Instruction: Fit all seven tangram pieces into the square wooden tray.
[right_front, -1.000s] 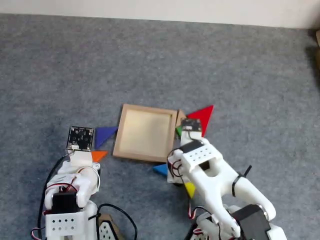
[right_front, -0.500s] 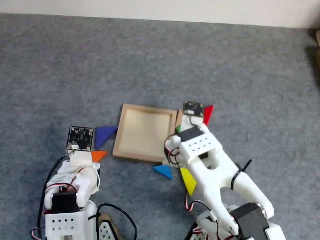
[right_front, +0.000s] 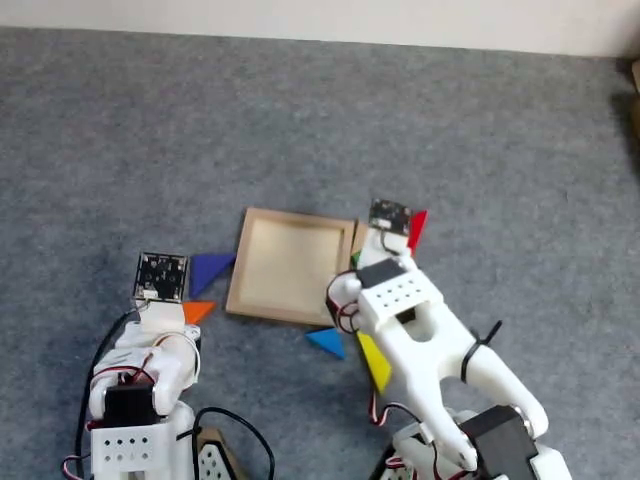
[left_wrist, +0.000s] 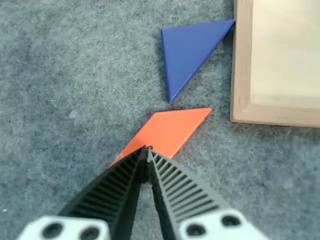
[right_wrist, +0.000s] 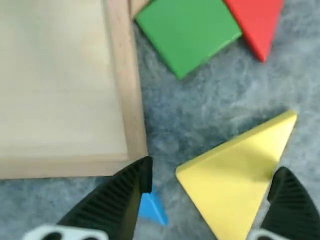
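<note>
Tray (right_front: 290, 265): square, wooden, lying flat on the grey worktop (right_front: 500, 150) between the two arms. Its floor is bare, with no piece inside. Both wrist views cut it off: left wrist has one rim corner (left_wrist: 242, 65), right wrist another (right_wrist: 125, 75).

Pieces, all outside the tray:
- Dark-blue triangle (right_front: 210, 268) (left_wrist: 192, 45): one tip at the tray's left rim.
- Orange piece (right_front: 198, 311) (left_wrist: 167, 131): just below the dark-blue triangle, near the tray corner, not touching it. One end is hidden under the left tool.
- Green square (right_front: 356, 261) (right_wrist: 187, 30): near the right rim, mostly covered by the right arm (right_front: 400, 300) in the high view.
- Red triangle (right_front: 416, 228) (right_wrist: 255, 22): touching the green square and partly hidden by the arm's camera board.
- Yellow triangle (right_front: 375, 362) (right_wrist: 240, 170): near the tray's lower right corner, part under the arm.
- Light-blue triangle (right_front: 327, 341) (right_wrist: 152, 209): just below the tray's front rim. Right wrist view has one tip, the rest behind a finger.
- Tan sliver between the rim and the green square: cannot tell what it is.

Left tool (left_wrist: 146, 155): fingers together, tips over the orange piece's end. Contact cannot be made out.

Right tool (right_wrist: 214, 172): fingers wide apart, with the yellow triangle between them, not gripped.
</note>
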